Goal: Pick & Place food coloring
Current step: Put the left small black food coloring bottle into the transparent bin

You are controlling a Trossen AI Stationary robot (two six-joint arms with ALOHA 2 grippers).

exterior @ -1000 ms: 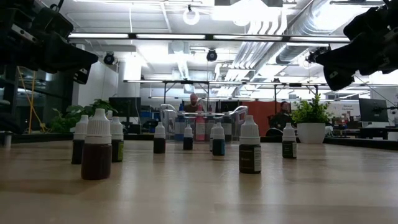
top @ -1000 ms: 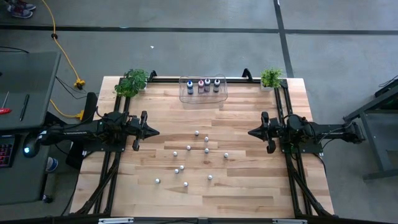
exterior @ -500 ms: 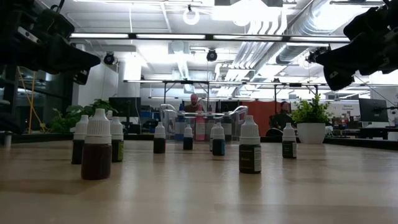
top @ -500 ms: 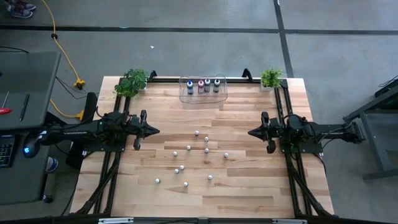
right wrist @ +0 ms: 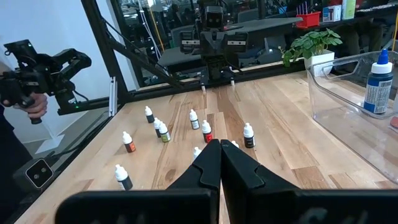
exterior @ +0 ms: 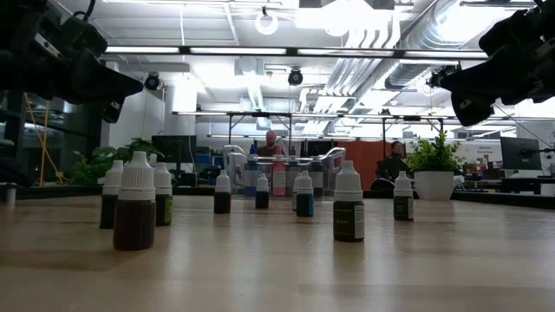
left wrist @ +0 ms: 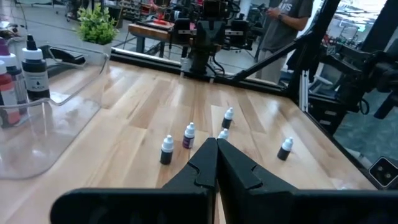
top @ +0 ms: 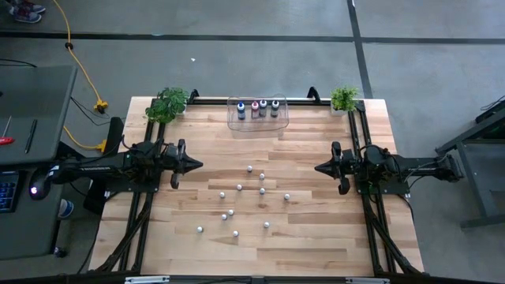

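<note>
Several small white-capped food coloring bottles (top: 249,197) stand upright on their bases, scattered over the middle of the wooden table (top: 331,237); the low view shows them close up (exterior: 133,201). Several larger food coloring bottles (top: 258,108) stand inside a clear plastic bin (top: 237,122) at the far edge. My left gripper (top: 199,166) is shut and hovers level at the table's left side, pointing at the small bottles (left wrist: 167,150). My right gripper (top: 317,168) is shut and hovers level at the right side, facing them (right wrist: 206,131). Neither touches anything.
Two potted plants (top: 167,103) (top: 343,98) stand at the table's far corners. Black frame rails (top: 146,221) run along both sides. A person's hand holding a dark controller (right wrist: 37,78) shows beyond the table's edge in the right wrist view.
My left gripper has rolled a little about its own pointing line while staying in place, still shut. The bottles and my right gripper have kept still.
</note>
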